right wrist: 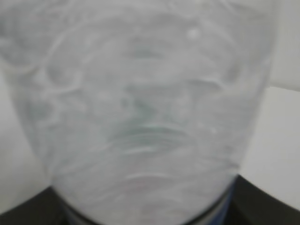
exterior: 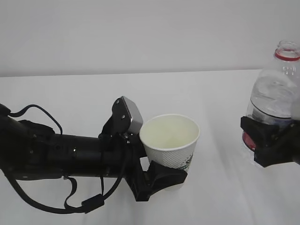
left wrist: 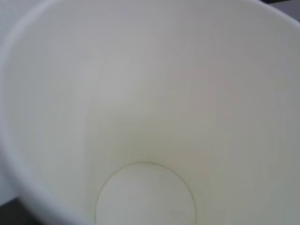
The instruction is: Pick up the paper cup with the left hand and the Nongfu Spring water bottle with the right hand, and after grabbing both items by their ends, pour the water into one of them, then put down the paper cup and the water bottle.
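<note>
both items gripped, pour not yet begun

left hand (exterior: 157,180) is closed around the lower body of the paper cup (exterior: 171,140), empty and upright at centre; right hand (exterior: 269,140) clamps the nongfu spring water bottle (exterior: 276,93) mid-body at far right, uncapped. bring the bottle neck over the rim, then tilt slowly, keeping the cup level.

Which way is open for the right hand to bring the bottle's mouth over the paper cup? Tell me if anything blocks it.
Probably yes: bare table lies between the Nongfu Spring water bottle, gripped by the right hand, and the paper cup in the left hand. Its mouth stands open.
</note>
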Motion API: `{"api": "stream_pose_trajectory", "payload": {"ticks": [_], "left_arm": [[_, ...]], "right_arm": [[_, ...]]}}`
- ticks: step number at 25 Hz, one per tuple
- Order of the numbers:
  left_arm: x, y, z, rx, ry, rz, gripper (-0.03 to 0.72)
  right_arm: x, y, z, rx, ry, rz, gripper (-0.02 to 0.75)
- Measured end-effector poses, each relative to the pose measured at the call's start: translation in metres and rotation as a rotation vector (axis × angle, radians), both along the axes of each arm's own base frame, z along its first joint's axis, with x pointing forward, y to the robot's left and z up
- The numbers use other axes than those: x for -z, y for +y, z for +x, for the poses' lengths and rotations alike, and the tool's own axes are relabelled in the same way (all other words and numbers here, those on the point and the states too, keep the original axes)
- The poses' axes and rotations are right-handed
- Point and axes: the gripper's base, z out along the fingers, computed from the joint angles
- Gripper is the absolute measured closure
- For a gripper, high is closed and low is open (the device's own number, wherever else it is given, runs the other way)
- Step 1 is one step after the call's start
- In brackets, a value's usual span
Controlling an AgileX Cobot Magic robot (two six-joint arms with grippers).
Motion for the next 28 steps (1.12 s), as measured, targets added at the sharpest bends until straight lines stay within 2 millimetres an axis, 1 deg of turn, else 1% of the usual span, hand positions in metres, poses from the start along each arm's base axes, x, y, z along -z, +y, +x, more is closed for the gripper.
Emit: {"api": "stream_pose_trajectory", "payload": {"ticks": [5, 10, 15, 20, 28], "left_arm": [[0.001, 0.000, -0.002, 0.023, 0.017, 0.008, 0.136], [0.001, -0.001, -0.004, 0.032, 0.032, 0.009, 0.136], [0.001, -0.007, -0.011, 0.067, 0.033, 0.005, 0.136], [0.001, -0.014, -0.020, 0.101, 0.032, 0.007, 0.136], [0.001, -0.015, -0.021, 0.106, 0.033, 0.006, 0.136]], "right_arm": [[-0.005, -0.002, -0.011, 0.000, -0.011, -0.005, 0.310], [-0.004, -0.003, -0.014, 0.008, 0.014, -0.019, 0.310], [0.000, -0.005, -0.014, 0.027, 0.059, -0.030, 0.310], [-0.001, -0.005, -0.010, 0.034, 0.087, -0.047, 0.310], [-0.013, -0.004, 0.004, 0.047, 0.068, -0.036, 0.310]]}}
